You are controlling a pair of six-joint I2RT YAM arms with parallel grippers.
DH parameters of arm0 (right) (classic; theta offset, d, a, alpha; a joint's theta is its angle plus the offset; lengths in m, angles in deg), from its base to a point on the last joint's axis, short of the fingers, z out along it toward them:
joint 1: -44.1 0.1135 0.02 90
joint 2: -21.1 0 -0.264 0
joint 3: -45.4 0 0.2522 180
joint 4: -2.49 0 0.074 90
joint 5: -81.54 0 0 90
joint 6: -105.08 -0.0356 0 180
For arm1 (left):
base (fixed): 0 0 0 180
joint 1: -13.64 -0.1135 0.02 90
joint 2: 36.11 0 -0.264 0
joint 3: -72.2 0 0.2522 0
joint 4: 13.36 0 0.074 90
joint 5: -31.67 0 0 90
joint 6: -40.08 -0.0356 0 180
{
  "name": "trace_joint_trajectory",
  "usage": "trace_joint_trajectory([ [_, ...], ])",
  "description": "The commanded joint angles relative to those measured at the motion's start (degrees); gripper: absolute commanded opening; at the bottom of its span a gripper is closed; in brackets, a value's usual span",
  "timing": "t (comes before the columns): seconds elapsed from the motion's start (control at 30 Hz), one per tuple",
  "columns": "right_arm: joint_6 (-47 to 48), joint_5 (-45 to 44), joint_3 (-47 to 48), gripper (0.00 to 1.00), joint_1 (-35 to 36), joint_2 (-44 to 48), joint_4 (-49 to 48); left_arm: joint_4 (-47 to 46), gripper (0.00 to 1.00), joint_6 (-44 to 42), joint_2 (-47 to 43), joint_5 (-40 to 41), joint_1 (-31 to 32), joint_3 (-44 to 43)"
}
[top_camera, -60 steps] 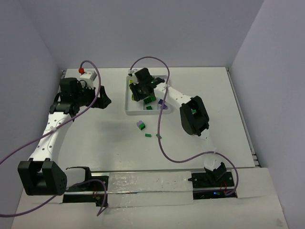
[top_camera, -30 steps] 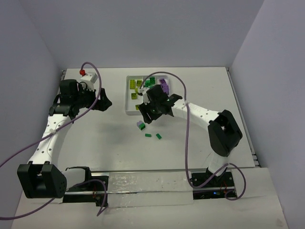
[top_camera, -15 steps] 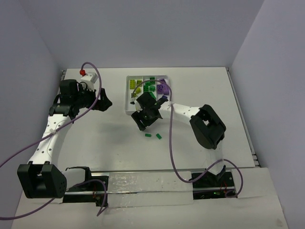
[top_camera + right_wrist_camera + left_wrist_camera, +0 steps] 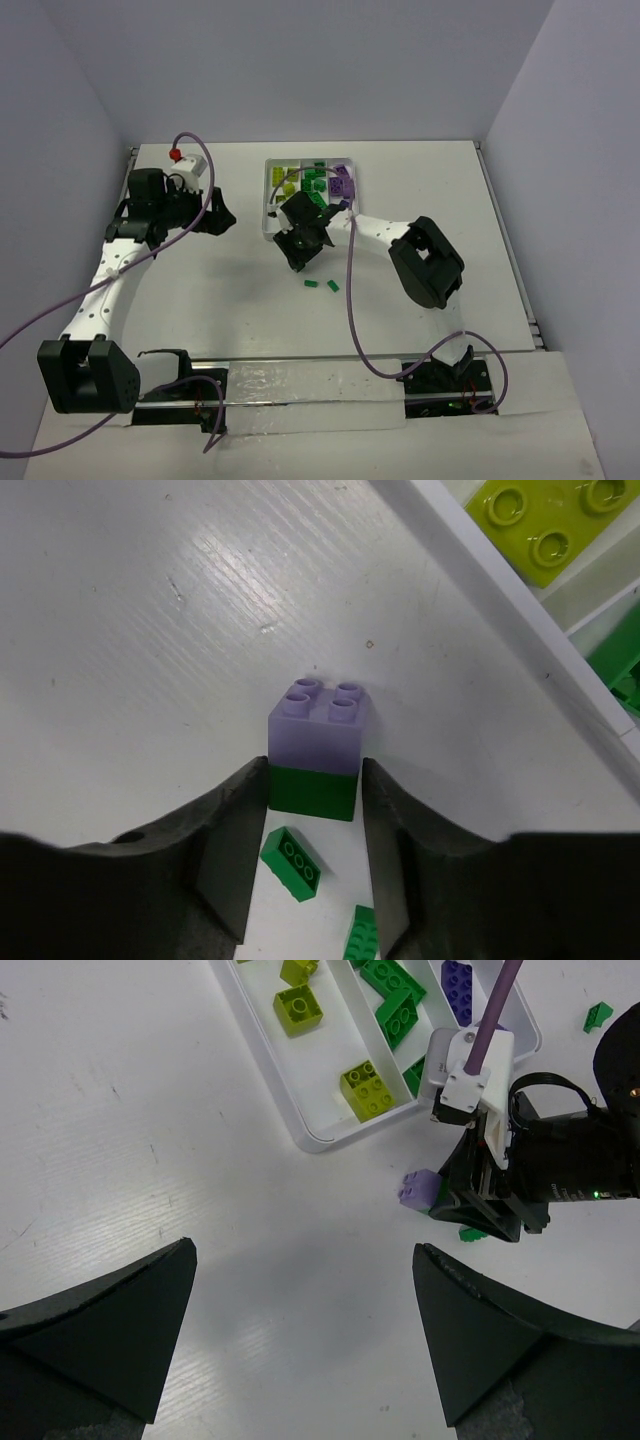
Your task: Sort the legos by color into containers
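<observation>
Right arm, wrist view. The right gripper (image 4: 313,772) is seen low over the table (image 4: 120,630), just outside the near wall of the white tray (image 4: 500,605). Its fingers (image 4: 232,840) are set either side of the lilac-on-green stack (image 4: 316,742), which lies on its side with its studs pointing sideways. Both pads are seen against the green brick, so the pincer is read as clamped on the stack. Whether the stack is resting on the table or just lifted cannot be told from this angle.

Left arm. The left gripper (image 4: 305,1255) is held above the table with its jaws wide apart and nothing between them, well apart from the tray.

Tray, left wrist view. Yellow-green bricks (image 4: 300,1010) are seen in one lane, green bricks (image 4: 395,1005) in the middle lane and purple bricks (image 4: 458,980) in the third. Loose green bricks (image 4: 311,284) are noted on the table near the stack.

Step in hand, as judged: pick-up of the two-colour stack.
- A straight vertical lift is advised, so that the tray wall just beside it is not clipped.
- The grip is on the green brick only. The lilac brick is carried by its studs alone, so swings should be kept gentle.
- Neither lane suits the stack whole. The halves would best be parted first, possibly with the idle left pincer closed on the lilac brick.
</observation>
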Motion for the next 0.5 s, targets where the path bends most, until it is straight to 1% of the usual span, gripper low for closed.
trace_joint_trajectory([
  [0.0, 0.5, 0.7, 0.2, 0.38, 0.5, 0.3, -1.4, -1.1, 0.99, 0.0, 0.2, -2.6, -0.4, -0.2],
  [0.1, 1.2, 1.3, -1.9, 0.28, 0.5, 1.7, -1.7, -0.7, 0.97, 2.5, 1.2, -3.9, -0.4, -0.5],
  [0.17, 1.4, 1.6, -2.6, 0.18, 0.5, 2.4, -1.6, -0.3, 0.96, 2.9, 2.2, -5.6, -0.4, -0.8],
  [0.2, 3.5, 1.8, -3.2, 0.14, 0.5, 2.9, -1.1, -0.1, 0.96, 3.5, 2.4, -6.6, -0.4, -0.7],
  [0.23, 4.2, 2.3, -3.7, 0.07, 0.5, 4.4, -0.9, -0.1, 0.96, 3.8, 2.7, -8.8, -0.4, -0.5],
  [0.3, 6.0, 3.7, -5.9, 0.01, 0.4, 8.5, -1.1, -0.5, 0.95, 4.9, 2.8, -12.6, -0.4, 0.4],
  [0.37, 7.9, 6.2, -8.4, 0.00, 0.3, 14.1, -1.6, -1.6, 0.94, 7.0, 3.0, -15.5, -0.4, 1.8],
  [0.4, 8.5, 7.2, -9.2, 0.00, 0.3, 15.0, -1.9, -1.8, 0.94, 7.7, 3.1, -17.3, -0.4, 2.4],
  [0.47, 9.9, 9.8, -11.1, 0.00, 0.4, 20.4, -2.9, -3.6, 0.92, 10.2, 3.4, -22.3, -0.3, 4.2],
])
